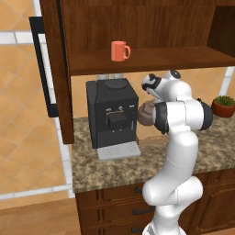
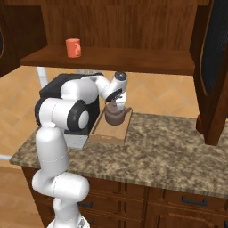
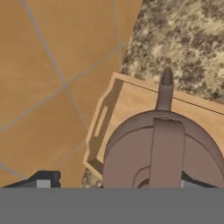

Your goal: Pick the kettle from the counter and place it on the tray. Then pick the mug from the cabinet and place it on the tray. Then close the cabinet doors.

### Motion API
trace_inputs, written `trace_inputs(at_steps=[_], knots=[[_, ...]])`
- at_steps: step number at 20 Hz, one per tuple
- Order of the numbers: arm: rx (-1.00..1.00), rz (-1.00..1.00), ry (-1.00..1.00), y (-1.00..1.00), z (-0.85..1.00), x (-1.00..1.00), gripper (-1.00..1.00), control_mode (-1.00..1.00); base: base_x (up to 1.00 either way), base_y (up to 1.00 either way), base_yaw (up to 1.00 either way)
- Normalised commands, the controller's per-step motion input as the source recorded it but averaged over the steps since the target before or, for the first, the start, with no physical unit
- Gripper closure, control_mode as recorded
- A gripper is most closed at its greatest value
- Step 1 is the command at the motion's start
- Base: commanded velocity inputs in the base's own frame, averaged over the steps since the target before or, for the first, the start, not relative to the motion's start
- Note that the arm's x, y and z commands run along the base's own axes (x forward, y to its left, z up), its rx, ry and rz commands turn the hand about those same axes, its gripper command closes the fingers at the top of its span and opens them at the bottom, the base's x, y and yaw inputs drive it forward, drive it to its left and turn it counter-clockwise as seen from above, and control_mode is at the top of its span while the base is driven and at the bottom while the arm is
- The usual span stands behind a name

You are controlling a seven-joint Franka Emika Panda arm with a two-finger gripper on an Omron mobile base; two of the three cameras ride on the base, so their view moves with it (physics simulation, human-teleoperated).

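Kettle (image 2: pixel 115 116): sitting in tray (image 2: pixel 99 129).
Gripper (image 2: pixel 114 103): jaws parting over handle, nothing held.
Retreat: lifting straight up is advisable.

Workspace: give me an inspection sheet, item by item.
Surface: granite counter, bare to the right of the tray.
Job's things: kettle sits on the tray; mug upright on the shelf of the cabinet; cabinet doors open.
Clutter: black coffee machine beside the tray; potted plant at the counter's far end.
Grippers: gripper directly above the kettle, jaws spread either side of its handle, no grip.
Cables: nothing seen.
Surroundings: orange tiled wall; drawers below.
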Motion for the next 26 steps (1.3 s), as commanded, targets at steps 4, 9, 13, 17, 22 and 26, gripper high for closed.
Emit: trace_inputs(at_steps=[4,9,13,17,22,26], knots=[[0.02,0.0,-0.05,0.0,0.0,0.0,-1.0,-1.0,0.0,0.0,0.0],[0.02,0.0,-0.09,0.0,0.0,0.0,-1.0,-1.0,0.0,0.0,0.0],[0.01,0.0,-0.22,0.0,0.0,-0.25,-1.0,-1.0,0.0,0.0,0.0],[0.02,0.0,-0.19,0.01,0.0,-0.67,-1.0,-1.0,0.0,0.0,0.0],[0.0,0.0,-0.14,0.0,0.27,-0.88,-1.0,-1.0,0.0,0.0,0.0],[0.0,0.0,-0.14,0.0,0.69,-0.8,-1.0,-1.0,0.0,0.0,0.0]])
